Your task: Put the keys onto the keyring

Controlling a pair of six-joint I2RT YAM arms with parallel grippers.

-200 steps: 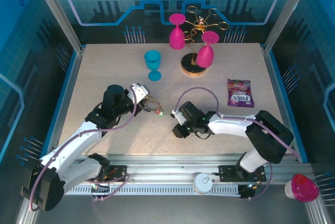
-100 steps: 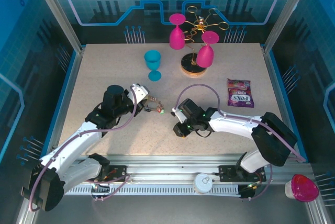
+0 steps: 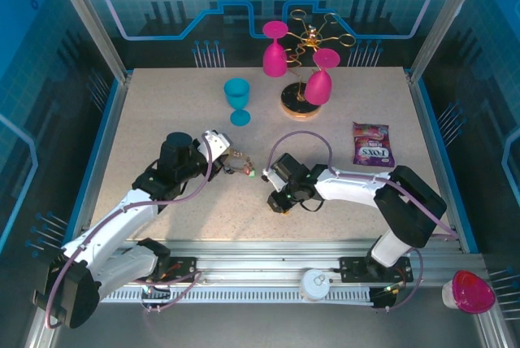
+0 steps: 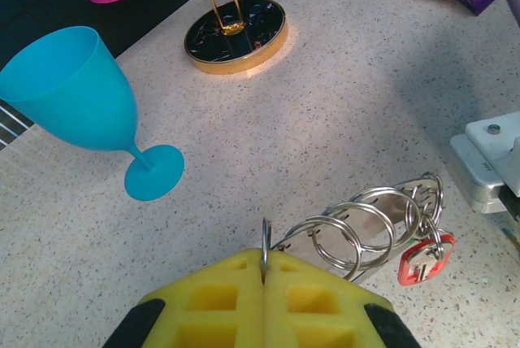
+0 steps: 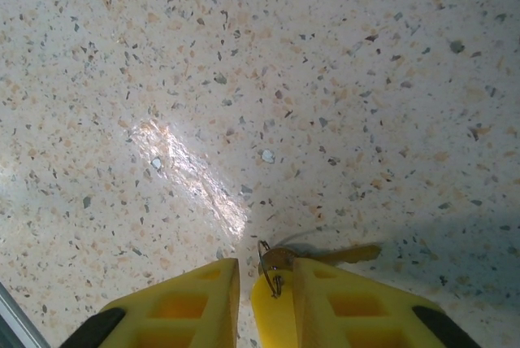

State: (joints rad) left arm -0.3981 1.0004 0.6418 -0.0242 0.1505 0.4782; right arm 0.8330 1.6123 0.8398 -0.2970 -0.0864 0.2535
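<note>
In the left wrist view my left gripper (image 4: 264, 260) is shut on one silver ring of the keyring (image 4: 357, 230), a chain of several linked rings held well above the table. A red-headed key (image 4: 424, 256) hangs from its far end. From above, the left gripper (image 3: 223, 146) holds the keyring (image 3: 240, 165) out to the right. My right gripper (image 3: 275, 202) points down at the table just right of it. Its fingers (image 5: 262, 271) stand slightly apart around a yellow-headed key (image 5: 272, 307) on the table. The key head rests against the right finger, its blade (image 5: 349, 254) pointing right.
A blue goblet (image 3: 237, 100) stands behind the keyring. The gold rack (image 3: 302, 55) with two pink goblets is at the back, its round base (image 4: 236, 35) beyond the goblet. A candy packet (image 3: 373, 145) lies at the right.
The right gripper has stayed in place and its fingers have drawn closer together around the yellow key. The left arm and keyring have stayed put.
</note>
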